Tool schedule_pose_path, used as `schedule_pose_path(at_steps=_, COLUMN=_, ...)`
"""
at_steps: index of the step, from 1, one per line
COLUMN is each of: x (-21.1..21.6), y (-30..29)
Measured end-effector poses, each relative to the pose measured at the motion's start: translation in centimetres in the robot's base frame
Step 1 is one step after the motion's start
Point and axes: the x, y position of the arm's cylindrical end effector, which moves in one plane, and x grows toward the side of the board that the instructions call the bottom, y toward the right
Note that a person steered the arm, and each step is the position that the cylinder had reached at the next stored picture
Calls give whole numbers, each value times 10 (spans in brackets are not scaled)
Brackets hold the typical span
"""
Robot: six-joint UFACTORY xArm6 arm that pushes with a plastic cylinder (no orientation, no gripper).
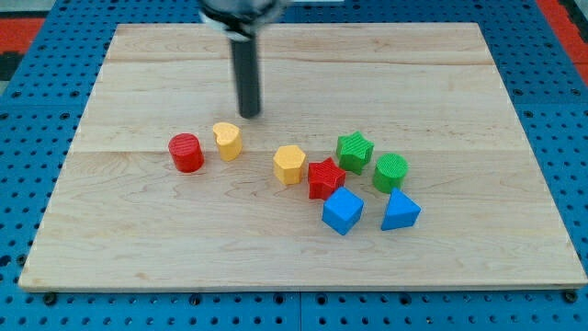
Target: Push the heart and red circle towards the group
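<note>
Yellow heart (227, 141) and red circle (186, 153) sit side by side, left of the group; my tip (250, 114) just above-right of heart.
No jaws, bare rod. Blocks look light, rigid, slide easily on worktop (138, 239); contact their left faces.

The red circle block (186, 152) is lying flat on the wooden board, left of centre, ridged face up. The yellow heart block (228, 141) is sitting just beside it on the view's right, apart from it. Both are being kept well left of the group, whose nearest member is the yellow hexagon block (289, 165).
</note>
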Motion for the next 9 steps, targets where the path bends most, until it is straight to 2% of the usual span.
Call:
schedule_pose_path(at_steps=1, x=24, y=-46)
schedule_pose_path(at_steps=2, x=51, y=-41)
schedule_pose_path(at_steps=3, x=68, y=1)
schedule_pose_path(at_steps=4, x=71, y=-30)
schedule_pose_path(at_steps=5, x=116, y=-26)
schedule_pose_path(at_steps=7, x=95, y=8)
schedule_pose_path(at_steps=8, x=84, y=55)
schedule_pose_path(at_steps=9, x=70, y=28)
